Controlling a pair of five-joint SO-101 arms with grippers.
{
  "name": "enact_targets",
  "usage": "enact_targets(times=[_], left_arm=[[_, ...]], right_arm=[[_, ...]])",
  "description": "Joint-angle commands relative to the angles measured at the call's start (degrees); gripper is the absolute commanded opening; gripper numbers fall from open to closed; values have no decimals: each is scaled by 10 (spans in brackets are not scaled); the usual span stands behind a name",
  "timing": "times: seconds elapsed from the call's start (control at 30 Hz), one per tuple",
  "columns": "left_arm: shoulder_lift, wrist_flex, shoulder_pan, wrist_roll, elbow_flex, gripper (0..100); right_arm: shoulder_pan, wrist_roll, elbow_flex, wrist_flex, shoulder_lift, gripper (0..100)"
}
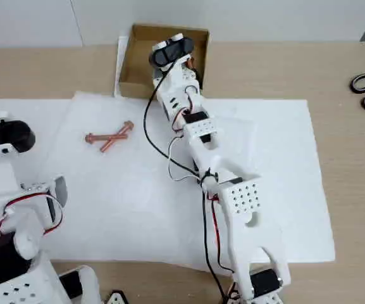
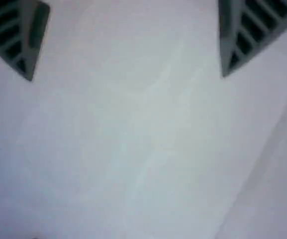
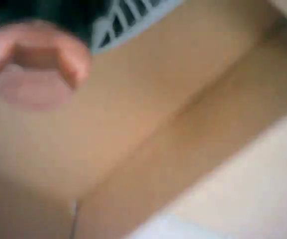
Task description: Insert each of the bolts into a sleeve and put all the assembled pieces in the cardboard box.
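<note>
**A:** High view: wood table [image 1: 334, 69], white sheet [image 1: 125, 209] on it. Hardware?
**B:** Two loose copper pieces [image 1: 109, 137] lie crossed on the sheet, well apart from both arms' fingers. The right arm is in the cardboard box [image 1: 169, 28].
**A:** Left wrist view?
**B:** Left gripper [image 2: 126, 74] has its fingers spread wide, with the sheet beneath them.
**A:** Right wrist view?
**B:** Right gripper [image 3: 63, 35] pinches the held copper piece [image 3: 34, 64] between its fingers, box floor just beneath.
</note>
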Motion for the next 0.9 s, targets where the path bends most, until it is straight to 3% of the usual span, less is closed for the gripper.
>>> enact_targets(times=[0.0,0.13,0.43,0.87], left_arm=[[-4,5,-2,-4,-22,232],[-4,5,-2,-4,-22,232],[-4,5,-2,-4,-22,232],[-4,5,-1,-3,-22,232]], right_arm=[[0,5,-47,16,-19,142],[0,6,-47,26,-19,219],[37,6,-47,43,-108,220],[66,3,-47,477,-356,220]])
